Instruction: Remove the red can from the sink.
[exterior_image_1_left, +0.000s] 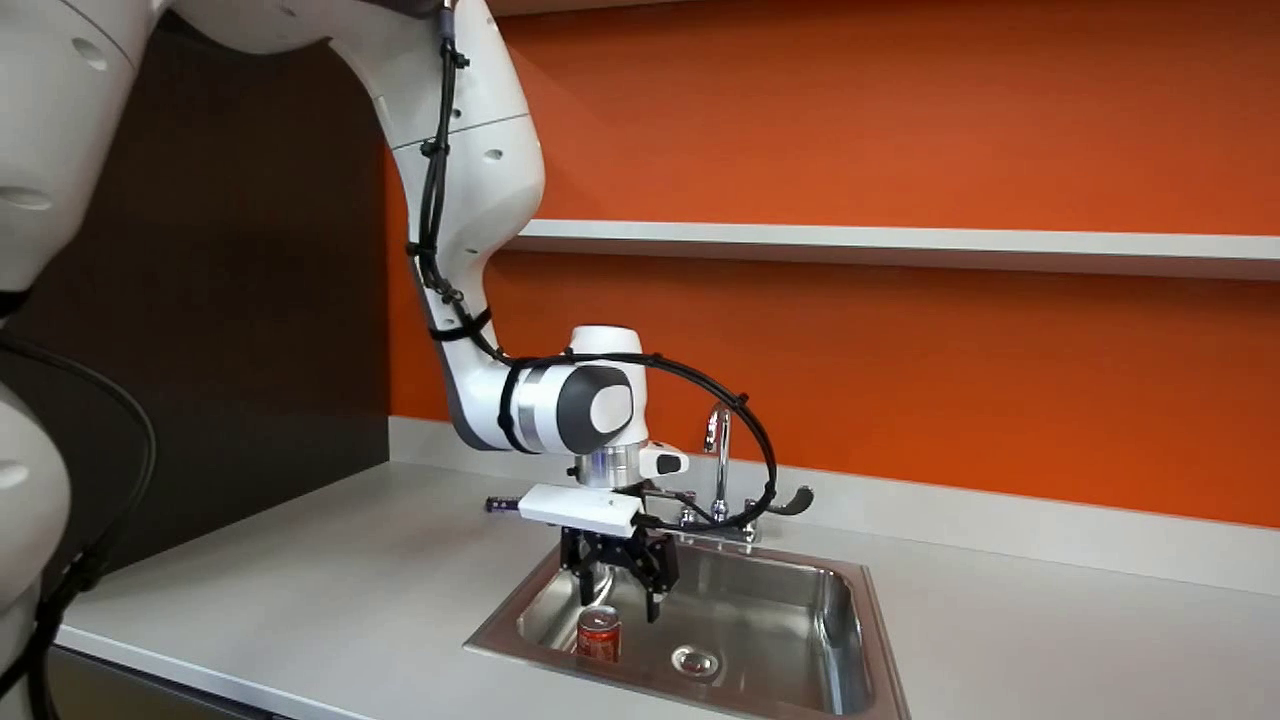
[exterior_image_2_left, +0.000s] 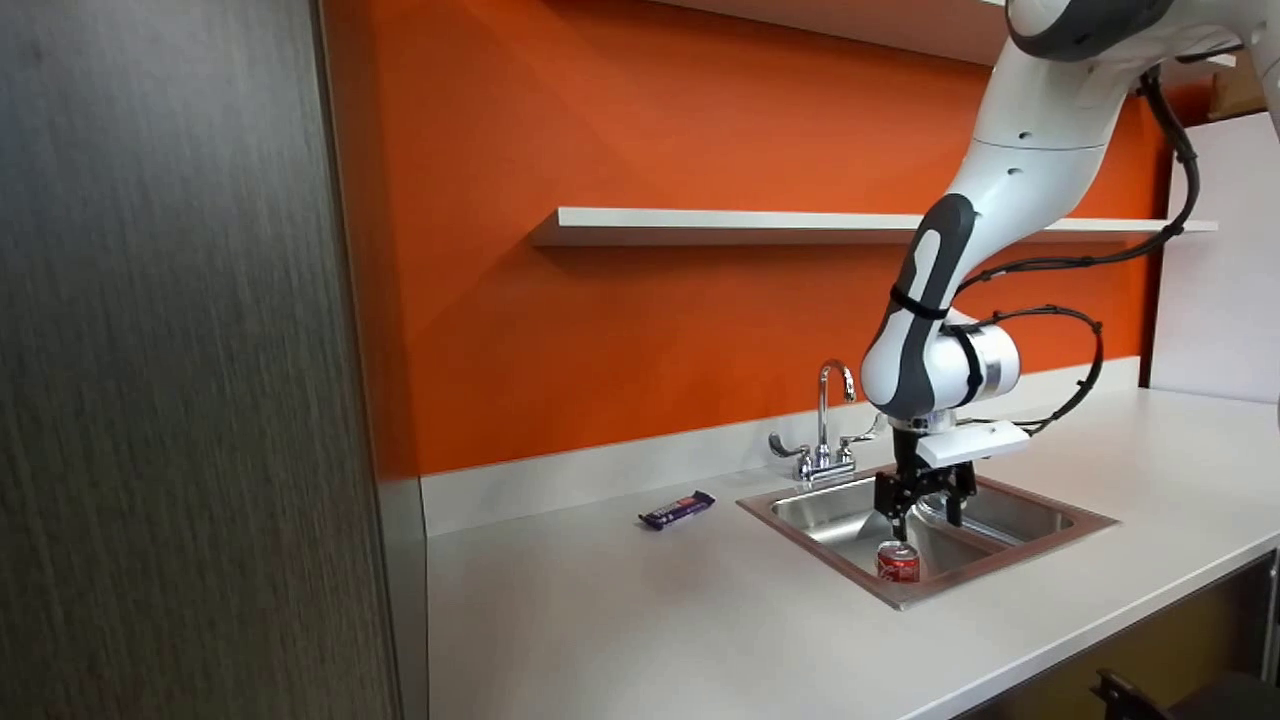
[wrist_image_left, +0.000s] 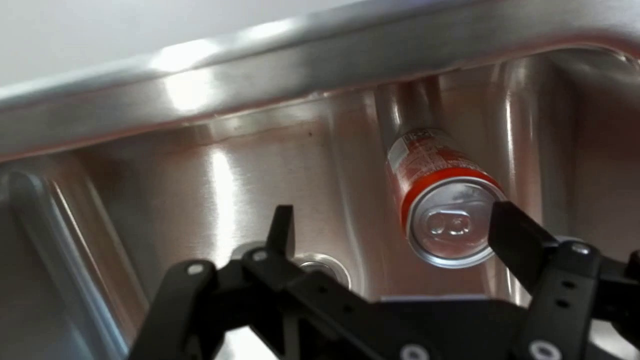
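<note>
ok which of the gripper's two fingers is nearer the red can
The nearer finger is at the wrist view's right: its tip overlaps the red can in that picture, while the other finger stands clear of it.

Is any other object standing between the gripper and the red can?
Nothing visible stands between the gripper and the red can. In the wrist view, one gripper finger slightly overlaps the can's lid.

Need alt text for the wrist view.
A red cylindrical metal can sits in a stainless-steel sink, its silver pull-tab lid toward the camera. The open black gripper reaches in from the bottom, one finger overlapping the lid's right edge in the picture, the other left of the can. A round metal drain shows partly behind the gripper.
</note>
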